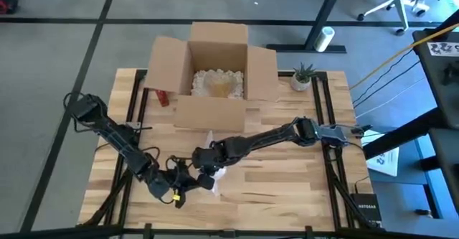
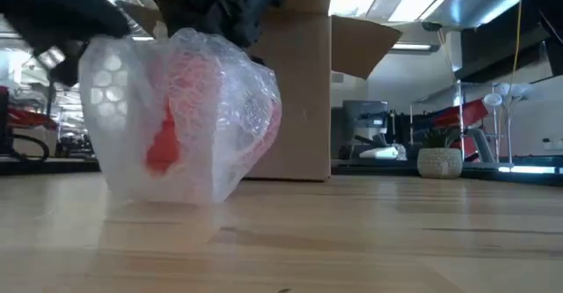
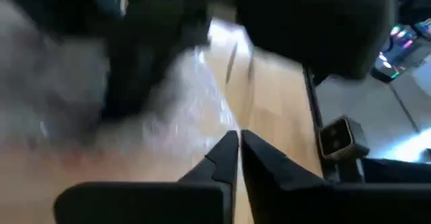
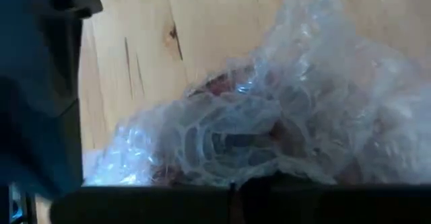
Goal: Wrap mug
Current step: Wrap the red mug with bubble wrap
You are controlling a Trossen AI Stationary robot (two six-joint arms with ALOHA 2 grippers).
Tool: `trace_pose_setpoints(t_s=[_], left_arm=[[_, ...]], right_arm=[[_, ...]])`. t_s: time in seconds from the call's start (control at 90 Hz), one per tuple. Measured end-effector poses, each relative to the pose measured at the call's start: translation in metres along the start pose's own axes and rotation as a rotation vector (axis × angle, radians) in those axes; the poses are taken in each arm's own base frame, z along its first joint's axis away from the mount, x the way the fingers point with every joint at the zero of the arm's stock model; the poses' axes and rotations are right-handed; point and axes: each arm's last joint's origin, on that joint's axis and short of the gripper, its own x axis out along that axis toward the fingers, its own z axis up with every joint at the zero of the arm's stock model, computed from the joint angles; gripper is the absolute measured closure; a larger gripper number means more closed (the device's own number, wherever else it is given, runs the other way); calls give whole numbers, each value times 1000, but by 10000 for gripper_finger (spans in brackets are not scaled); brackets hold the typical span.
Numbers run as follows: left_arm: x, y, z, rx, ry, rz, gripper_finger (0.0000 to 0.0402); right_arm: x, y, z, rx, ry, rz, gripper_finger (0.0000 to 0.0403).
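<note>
A red mug (image 2: 167, 143) sits bundled in clear bubble wrap (image 2: 180, 108) on the wooden table, near its front edge; the wrap (image 1: 212, 180) shows white in the high view. My right gripper (image 1: 204, 160) is over the bundle from the table's right, shut on the wrap (image 4: 269, 116). My left gripper (image 3: 237, 142) comes in from the left with its fingers shut, and its tips lie at the wrap's (image 3: 188, 109) near edge. The bundle's underside rests on the table. My right gripper holds bunched bubble wrap at the top of the bundle (image 4: 236, 167), coming from above; the fingers themselves hide the place of contact. The bundle stands on the table below it. My left gripper: its shut tips are beside the wrap, and I cannot tell whether they touch it.
An open cardboard box (image 1: 215, 70) with pale padding inside stands at the table's far middle. A small potted plant (image 1: 302, 75) is at the far right, and a red object (image 1: 162, 97) lies left of the box. Bare wood (image 1: 287, 189) lies to the right.
</note>
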Motion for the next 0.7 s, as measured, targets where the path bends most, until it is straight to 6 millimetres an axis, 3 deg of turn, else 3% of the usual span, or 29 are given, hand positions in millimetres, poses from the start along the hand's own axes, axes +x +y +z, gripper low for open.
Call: trace_pose_setpoints(t_s=[0.322, 0.567, 0.7], left_arm=[[9, 10, 8, 17, -4, 39, 402], [-13, -3, 11, 62, -46, 0, 402], [-27, 1, 14, 85, -49, 70, 402]], right_arm=[[-1, 0, 0, 3, 6, 4, 403], [-1, 0, -1, 1, 9, 3, 403], [-2, 0, 0, 0, 6, 5, 403]])
